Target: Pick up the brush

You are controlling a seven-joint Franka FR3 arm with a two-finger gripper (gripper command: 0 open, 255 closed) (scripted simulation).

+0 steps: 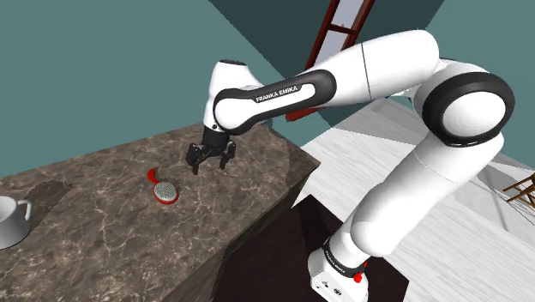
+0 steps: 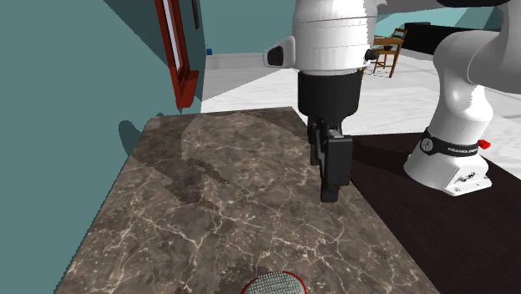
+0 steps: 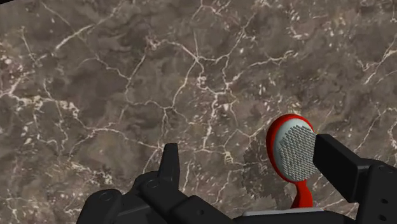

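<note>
Brush (image 3: 292,153): round head, red rim and red handle, grey bristle pad facing up. Lying flat on dark veined marble surface (image 3: 127,76).

Relation to claw (image 3: 247,153): off-centre. Head close inside one finger and partly overlapped by it, not midway between the two. Long axis running from head back toward the palm, roughly crosswise to the fingers' closing line. Judged: sideways shift toward brush needed before descent, with little or no turn of the wrist.

Claw: fingers apart, clasping nothing, hanging above surface and clear of brush.

Shoulder view: brush (image 1: 164,190) left of and below claw (image 1: 212,165), near but not touching. Handle pointing toward upper left. Clearance of claw above surface better judged here. White cup (image 1: 10,221) at far left edge, well apart from both.

Second exterior view: claw (image 2: 331,188) seen edge-on, finger gap not readable. Brush (image 2: 274,285) at bottom edge, nearer the camera than claw. Arm's white base (image 2: 455,171) beyond surface's right side.
</note>
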